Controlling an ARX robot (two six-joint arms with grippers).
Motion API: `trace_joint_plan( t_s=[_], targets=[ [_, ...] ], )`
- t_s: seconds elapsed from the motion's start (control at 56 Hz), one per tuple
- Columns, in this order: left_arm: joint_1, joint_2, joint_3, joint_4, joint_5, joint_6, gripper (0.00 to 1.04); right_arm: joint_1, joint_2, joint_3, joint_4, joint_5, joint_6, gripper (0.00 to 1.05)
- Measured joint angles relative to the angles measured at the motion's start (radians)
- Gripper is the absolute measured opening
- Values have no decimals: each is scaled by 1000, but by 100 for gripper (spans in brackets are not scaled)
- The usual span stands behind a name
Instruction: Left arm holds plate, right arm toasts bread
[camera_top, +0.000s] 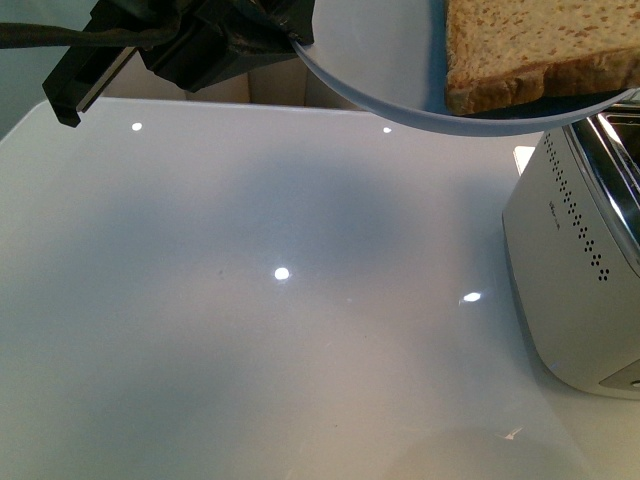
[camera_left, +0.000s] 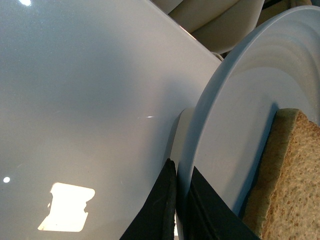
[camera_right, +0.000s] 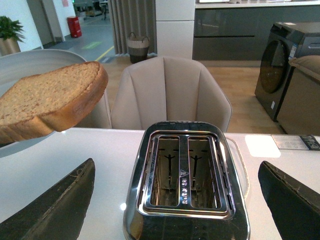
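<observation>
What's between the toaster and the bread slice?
Front view: only the rim of the pale round plate carrying the light-brown bread slice separates it from the white toaster.

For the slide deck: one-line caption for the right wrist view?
Open right claw lined up on the empty two-slot toaster; bread sits on the plate beside it.

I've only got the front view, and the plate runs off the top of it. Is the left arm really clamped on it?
Observer: Yes. The left wrist view shows the left fingers pinching the plate rim, one on each face.
Operator: Are the toaster slots free?
Observer: The right wrist view looks down into the toaster, and both slots are empty.
Operator: And the right arm?
Observer: The right fingers are spread open, holding nothing.
</observation>
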Motion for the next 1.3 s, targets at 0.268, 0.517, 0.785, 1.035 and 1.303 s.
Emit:
trace_joint_plan(
  t_s=[0.268,0.517,0.785,1.035,1.303],
  targets=[
    [0,-2,0,0,2,0,3,-53,274,154,-355,-5,-6,96],
    [0,-2,0,1,1,0,3,-224,564,278,-173,-232,72,96],
    [0,-2,0,1,0,0,3,-200,882,405,70,-350,414,96],
    [0,-2,0,1,0,0,3,51,1017,415,278,-340,723,96],
    [0,-2,0,1,0,0,3,83,1115,423,355,-328,796,96]
  ],
)
